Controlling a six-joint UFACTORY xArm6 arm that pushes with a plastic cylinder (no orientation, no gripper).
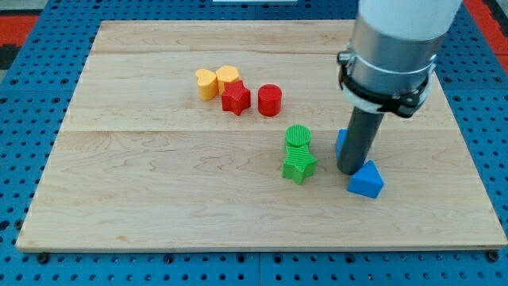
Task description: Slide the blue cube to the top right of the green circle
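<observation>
The green circle (pixel 298 136) sits a little right of the board's middle, with a green star (pixel 298 165) touching it just below. The blue cube (pixel 341 142) is to the circle's right, mostly hidden behind my rod; only its left edge shows. My tip (pixel 350 170) rests on the board right against the cube's lower right side. A blue triangle (pixel 366 180) lies just right of and below the tip, close to it.
A yellow heart (pixel 206 83), a yellow hexagon (pixel 228 75), a red star (pixel 236 98) and a red cylinder (pixel 270 100) cluster at the upper middle of the wooden board (pixel 159 183). The arm's grey body (pixel 393 40) fills the view's top right.
</observation>
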